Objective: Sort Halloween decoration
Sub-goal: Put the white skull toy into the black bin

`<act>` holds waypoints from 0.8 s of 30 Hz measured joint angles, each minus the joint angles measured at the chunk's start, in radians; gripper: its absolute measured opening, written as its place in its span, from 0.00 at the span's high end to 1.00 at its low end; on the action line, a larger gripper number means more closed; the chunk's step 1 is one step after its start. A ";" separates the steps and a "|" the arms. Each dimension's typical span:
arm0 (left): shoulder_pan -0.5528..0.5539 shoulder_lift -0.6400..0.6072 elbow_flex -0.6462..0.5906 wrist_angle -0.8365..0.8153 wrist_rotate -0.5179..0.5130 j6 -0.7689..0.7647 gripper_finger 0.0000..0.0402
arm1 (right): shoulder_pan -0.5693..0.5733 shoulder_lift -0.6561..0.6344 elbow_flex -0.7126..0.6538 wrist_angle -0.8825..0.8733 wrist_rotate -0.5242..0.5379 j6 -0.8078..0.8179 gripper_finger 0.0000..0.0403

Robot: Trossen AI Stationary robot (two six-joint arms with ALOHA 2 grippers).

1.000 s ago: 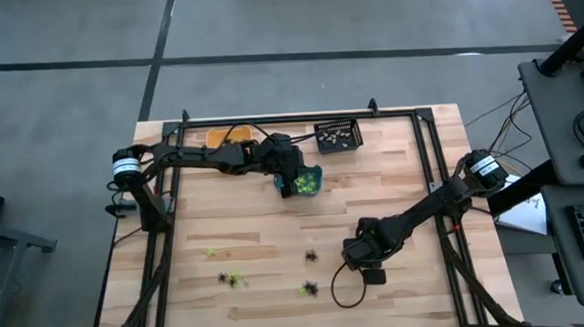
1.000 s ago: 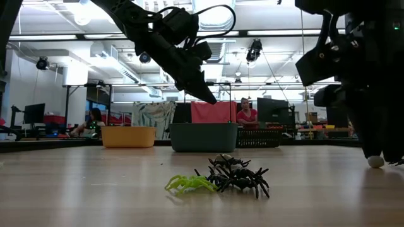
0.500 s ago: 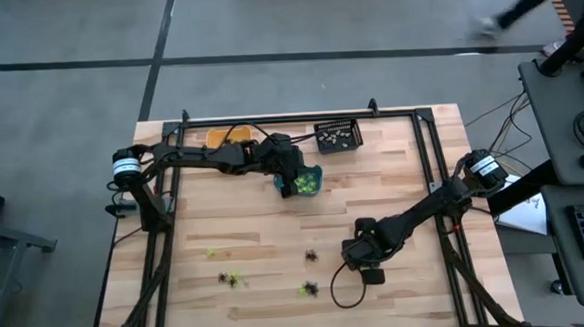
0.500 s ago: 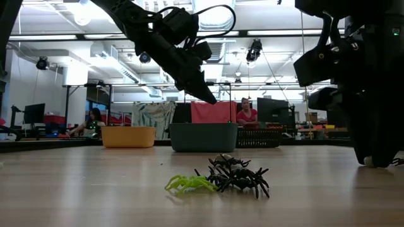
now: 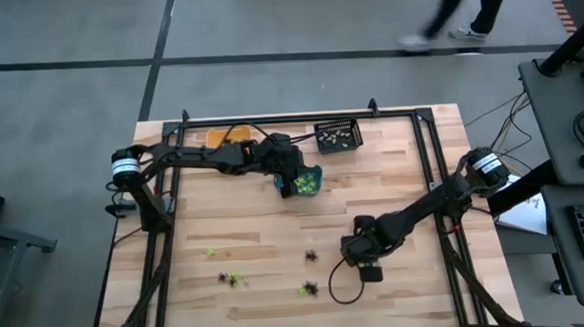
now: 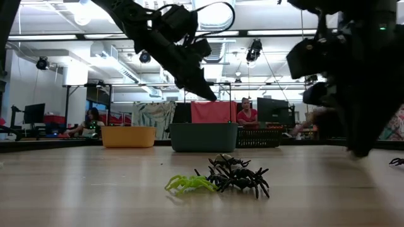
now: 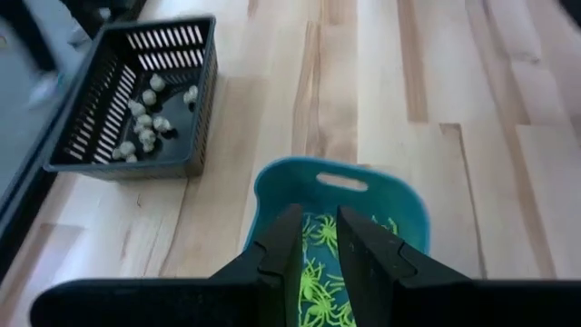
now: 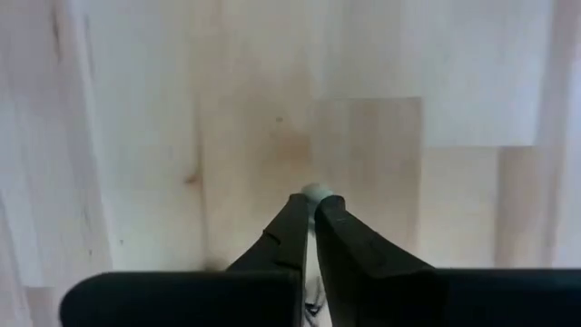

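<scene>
A pale grey-white trinket (image 8: 314, 192) sits pinched at the tips of the right gripper (image 8: 313, 211), low over the table (image 5: 393, 178). It next needs carrying to the black bin (image 5: 338, 136). The left gripper (image 7: 318, 238), narrow, hovers over the teal bin (image 7: 272, 186).

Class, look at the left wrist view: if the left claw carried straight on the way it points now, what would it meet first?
Most likely the lime green spiders lying in the teal bin: the left claw hangs over the bin, aimed into it. How far above it sits is unclear.
</scene>
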 joint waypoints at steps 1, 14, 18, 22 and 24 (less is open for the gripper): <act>-0.002 -0.007 0.000 0.000 0.000 0.000 0.86 | -0.010 -0.008 0.000 -0.003 0.000 -0.001 0.97; -0.040 -0.157 -0.005 -0.012 0.003 0.007 0.86 | -0.309 -0.220 -0.001 0.026 0.230 -0.249 0.97; -0.043 -0.212 -0.028 -0.021 0.003 0.004 0.86 | -0.489 -0.267 -0.001 0.083 0.254 -0.364 0.97; -0.044 -0.268 -0.070 -0.022 0.002 -0.014 0.86 | -0.686 -0.272 -0.001 0.200 0.254 -0.479 0.97; -0.044 -0.296 -0.090 -0.020 0.002 -0.033 0.86 | -0.782 -0.256 -0.001 0.278 0.253 -0.514 0.97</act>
